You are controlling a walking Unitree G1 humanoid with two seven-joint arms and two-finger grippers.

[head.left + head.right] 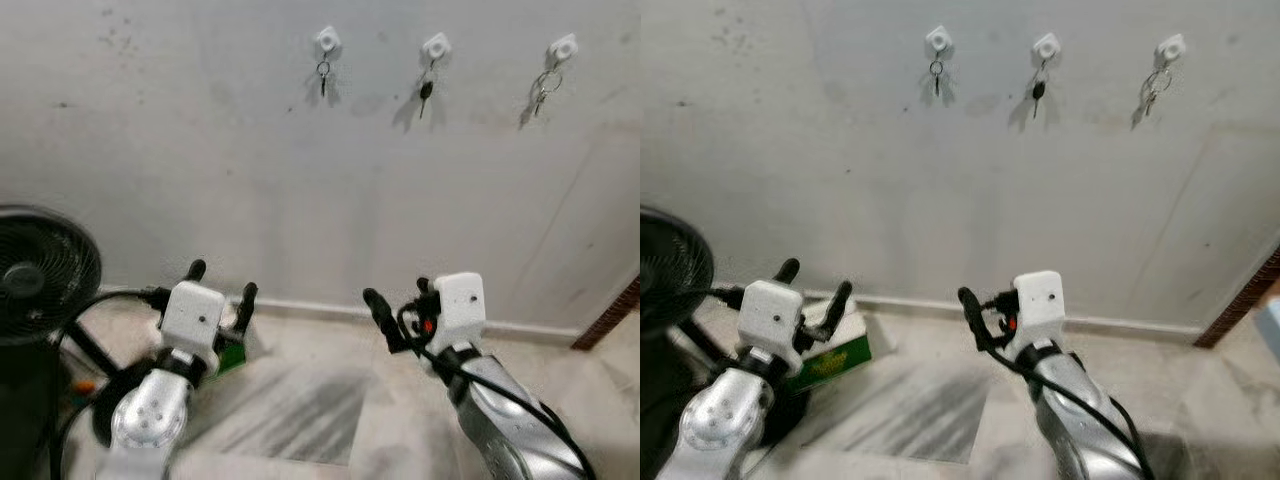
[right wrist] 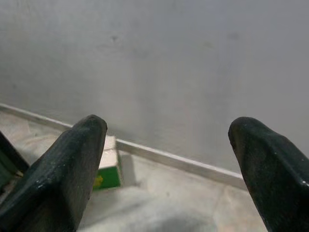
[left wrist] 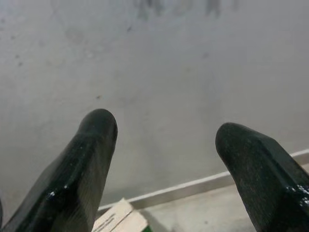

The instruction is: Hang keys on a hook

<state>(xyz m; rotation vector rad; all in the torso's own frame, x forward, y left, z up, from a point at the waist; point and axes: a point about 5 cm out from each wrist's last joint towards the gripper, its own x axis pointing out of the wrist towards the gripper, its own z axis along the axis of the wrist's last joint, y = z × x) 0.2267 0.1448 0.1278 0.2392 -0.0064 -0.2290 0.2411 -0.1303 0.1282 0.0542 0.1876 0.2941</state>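
Three white hooks sit in a row high on the grey wall: the left hook [image 1: 327, 40], the middle hook [image 1: 435, 45] and the right hook [image 1: 563, 47]. A small key [image 1: 323, 76] hangs from the left one, a dark key [image 1: 425, 93] from the middle one, and a key ring [image 1: 545, 85] from the right one. Far below them, my left gripper [image 1: 222, 283] is open and holds nothing. My right gripper [image 1: 400, 298] is also open and empty, low and in front of the skirting board. Both point at the bare wall.
A black fan [image 1: 40, 275] stands at the far left with cables on the floor beside it. A green box [image 1: 830, 360] lies against the skirting board [image 1: 320, 310] under my left arm. The floor is white marble tile with grey streaks, and a brown door frame [image 1: 610, 315] shows at the right.
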